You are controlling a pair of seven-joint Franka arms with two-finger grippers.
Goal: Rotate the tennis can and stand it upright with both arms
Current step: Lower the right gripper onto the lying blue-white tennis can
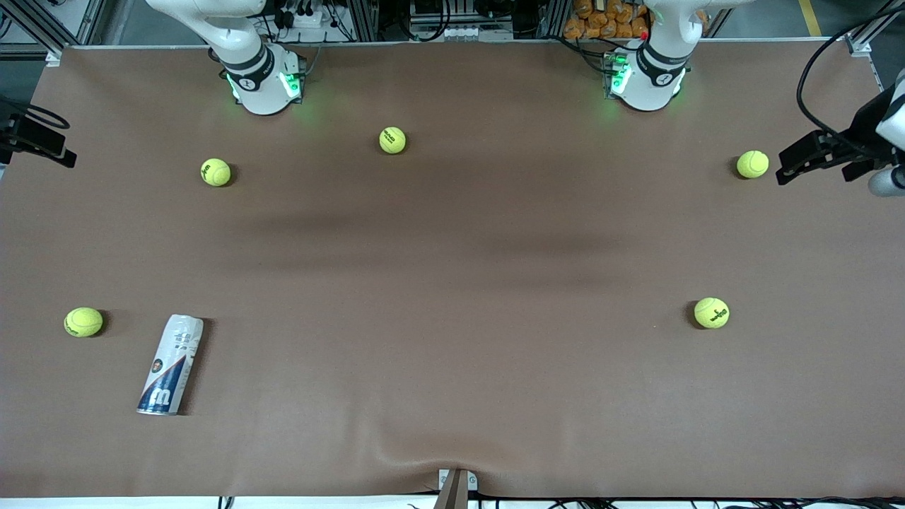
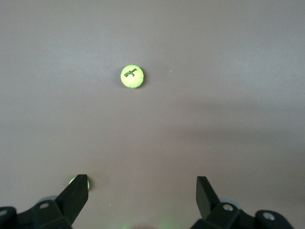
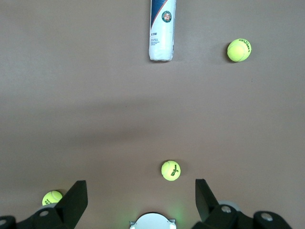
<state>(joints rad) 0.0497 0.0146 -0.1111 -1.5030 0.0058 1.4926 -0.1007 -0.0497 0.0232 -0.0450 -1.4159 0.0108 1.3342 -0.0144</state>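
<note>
Slim white and blue tennis can (image 1: 170,365) lying flat, long way toward bases, closest to right arm's end. Right gripper (image 3: 141,196) and left gripper (image 2: 142,193) wide open, empty, high over table.

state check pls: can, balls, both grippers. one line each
tennis can: lying on its side on the table, toward the right arm's end, untouched
tennis balls: five, loose on the table, none in the can
left gripper: open, empty, up over the table
right gripper: open, empty, up over the table
</note>
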